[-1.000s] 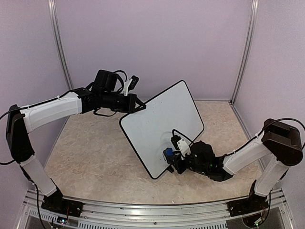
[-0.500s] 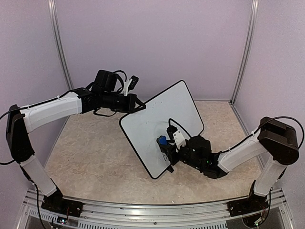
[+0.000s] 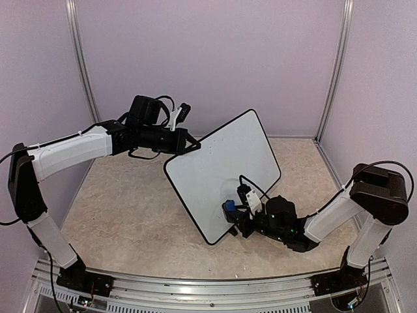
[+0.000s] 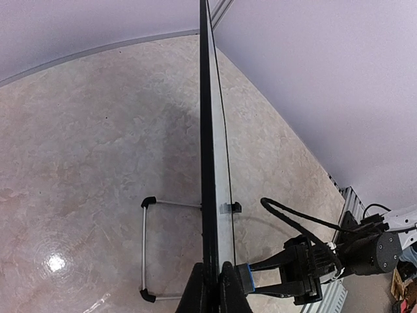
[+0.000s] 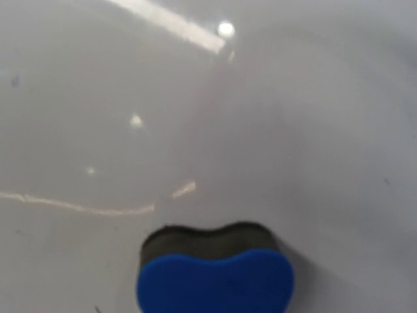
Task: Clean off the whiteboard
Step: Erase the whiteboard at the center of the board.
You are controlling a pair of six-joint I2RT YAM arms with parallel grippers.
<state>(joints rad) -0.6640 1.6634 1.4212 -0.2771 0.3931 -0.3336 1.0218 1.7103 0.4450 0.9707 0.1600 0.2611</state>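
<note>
Wiping looks under way. Nearest me, the right gripper is clenched on a small blue eraser block with a dark felt face, set against the lower part of the large flat white whiteboard with a thin black rim, which stands tilted on the beige mottled tabletop. Next it needs firm strokes across any remaining marks. Farther back, the left gripper pinches the board's upper edge tight.
</note>
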